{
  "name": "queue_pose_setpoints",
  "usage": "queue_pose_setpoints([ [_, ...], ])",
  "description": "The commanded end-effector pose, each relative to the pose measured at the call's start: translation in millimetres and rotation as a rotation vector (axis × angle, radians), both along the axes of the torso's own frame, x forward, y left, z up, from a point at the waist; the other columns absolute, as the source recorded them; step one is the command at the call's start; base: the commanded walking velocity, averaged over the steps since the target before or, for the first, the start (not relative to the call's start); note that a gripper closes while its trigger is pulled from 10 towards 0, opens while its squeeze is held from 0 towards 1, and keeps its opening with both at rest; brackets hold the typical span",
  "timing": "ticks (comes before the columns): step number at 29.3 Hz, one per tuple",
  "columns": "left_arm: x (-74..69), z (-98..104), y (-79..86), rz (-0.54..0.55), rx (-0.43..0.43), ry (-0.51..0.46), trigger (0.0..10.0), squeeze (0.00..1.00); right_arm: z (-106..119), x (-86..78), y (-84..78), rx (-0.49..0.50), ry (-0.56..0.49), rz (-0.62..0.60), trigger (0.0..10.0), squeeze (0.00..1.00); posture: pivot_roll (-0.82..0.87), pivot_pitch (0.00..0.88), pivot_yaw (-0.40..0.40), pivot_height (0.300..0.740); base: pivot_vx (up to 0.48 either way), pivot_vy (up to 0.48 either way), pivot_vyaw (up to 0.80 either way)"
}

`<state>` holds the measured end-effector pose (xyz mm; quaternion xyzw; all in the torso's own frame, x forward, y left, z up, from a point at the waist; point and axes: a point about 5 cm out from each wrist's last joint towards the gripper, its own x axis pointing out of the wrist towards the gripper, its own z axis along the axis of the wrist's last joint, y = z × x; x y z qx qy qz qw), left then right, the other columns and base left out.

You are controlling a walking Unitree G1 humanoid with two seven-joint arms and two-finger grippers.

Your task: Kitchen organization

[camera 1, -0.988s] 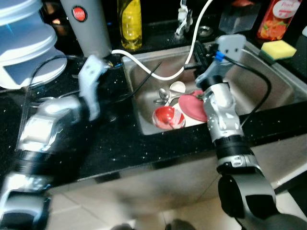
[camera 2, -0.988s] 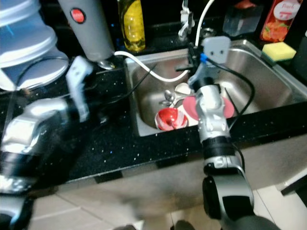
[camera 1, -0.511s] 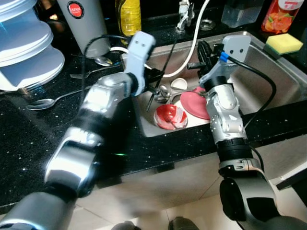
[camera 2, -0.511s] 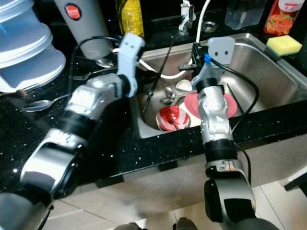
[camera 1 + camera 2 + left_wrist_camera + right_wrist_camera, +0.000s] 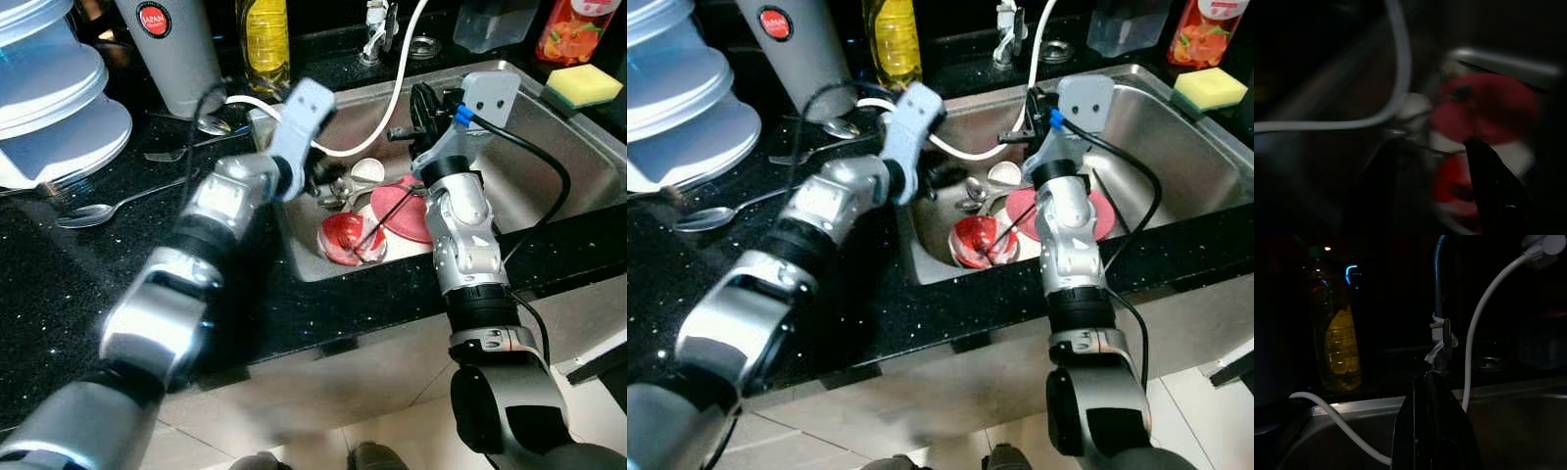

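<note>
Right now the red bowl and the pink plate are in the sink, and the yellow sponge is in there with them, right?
Not quite. The red bowl and the pink plate do lie in the sink, but the yellow sponge is not in it. It sits up on the sink's far right rim, outside the basin. The left eye view shows this.

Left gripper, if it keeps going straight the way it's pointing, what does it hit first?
Probably the dishes in the sink: the left gripper points at the red bowl and pink plate. The view is blurred, so depth is uncertain.
</note>
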<state>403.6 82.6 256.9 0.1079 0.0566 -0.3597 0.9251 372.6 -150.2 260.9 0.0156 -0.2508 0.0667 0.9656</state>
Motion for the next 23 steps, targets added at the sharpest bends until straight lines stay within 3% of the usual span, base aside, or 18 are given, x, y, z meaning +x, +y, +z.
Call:
queue_pose_setpoints([
  [1, 2.9, 5.7, 21.9, 0.058, 0.025, -0.041, 10.0, 0.0, 0.3, 0.9, 6.1, -0.001, 0.01, 0.031, 10.0, 0.0, 0.01, 0.069, 0.094, 0.74, 0.0, 0.0, 0.0],
  [2, 4.2, 5.8, 41.9, 0.114, 0.069, -0.059, 10.0, 0.0, -0.7, 0.8, 12.6, -0.016, 0.022, 0.09, 10.0, 0.0, 0.02, 0.069, 0.091, 0.74, 0.0, 0.0, 0.0],
  [3, 4.2, 5.8, 41.9, 0.114, 0.069, -0.059, 10.0, 0.0, -0.7, 0.8, 12.6, -0.016, 0.022, 0.09, 10.0, 0.0, 0.02, 0.069, 0.091, 0.74, 0.0, 0.0, 0.0],
  [4, 4.9, 5.1, 59.6, 0.165, 0.105, -0.068, 10.0, 0.0, -2.1, -0.3, 19.5, -0.035, 0.032, 0.153, 10.0, 0.0, 0.03, 0.069, 0.09, 0.74, 0.0, 0.0, 0.0],
  [5, 4.9, 5.1, 59.6, 0.165, 0.105, -0.068, 10.0, 0.0, -2.1, -0.3, 19.5, -0.035, 0.032, 0.153, 10.0, 0.0, 0.03, 0.069, 0.09, 0.74, 0.0, 0.0, 0.0],
  [8, 3.2, -0.7, 121.0, 0.37, 0.184, -0.051, 10.0, 0.0, -6.8, -8.3, 42.6, -0.106, 0.039, 0.312, 10.0, 0.0, 0.05, 0.068, 0.086, 0.74, 0.0, 0.0, 0.0],
  [9, 3.2, -0.7, 121.0, 0.37, 0.184, -0.051, 10.0, 0.0, -6.8, -8.3, 42.6, -0.106, 0.039, 0.312, 10.0, 0.0, 0.05, 0.068, 0.086, 0.74, 0.0, 0.0, 0.0],
  [10, 1.7, -4.2, 138.5, 0.468, 0.169, -0.029, 10.0, 0.0, -7.2, -9.5, 47.8, -0.108, 0.037, 0.331, 10.0, 0.0, 0.05, 0.067, 0.085, 0.74, 0.0, 0.0, 0.0],
  [11, 1.7, -4.2, 138.5, 0.468, 0.169, -0.029, 10.0, 0.0, -7.2, -9.5, 47.8, -0.108, 0.037, 0.331, 10.0, 0.0, 0.05, 0.067, 0.085, 0.74, 0.0, 0.0, 0.0],
  [13, -2.5, -14.3, 163.9, 0.668, 0.098, 0.001, 10.0, 0.0, -5.7, -9.8, 56.7, -0.091, 0.033, 0.353, 10.0, 0.0, 0.06, 0.064, 0.08, 0.74, 0.0, 0.0, 0.0],
  [14, -2.5, -14.3, 163.9, 0.668, 0.098, 0.001, 10.0, 0.0, -5.7, -9.8, 56.7, -0.091, 0.033, 0.353, 10.0, 0.0, 0.06, 0.064, 0.08, 0.74, 0.0, 0.0, 0.0],
  [16, -9.8, -24.8, 183.6, 0.86, 0.032, 0.013, 10.0, 0.0, -2.5, -11.3, 64.9, -0.081, 0.022, 0.383, 10.0, 0.0, 0.06, 0.064, 0.076, 0.74, 0.0, 0.0, 0.0],
  [20, -13.0, -27.8, 189.0, 0.913, 0.028, 0.009, 10.0, 0.0, -1.5, -12.0, 66.9, -0.081, 0.019, 0.396, 10.0, 0.0, 0.06, 0.064, 0.076, 0.74, 0.0, 0.0, 0.0],
  [23, -25.6, -31.8, 191.0, 1.003, 0.003, -0.016, 10.0, 0.0, -1.3, -14.2, 68.6, -0.088, 0.02, 0.427, 10.0, 0.0, 0.05, 0.062, 0.078, 0.74, 0.0, 0.0, 0.0],
])
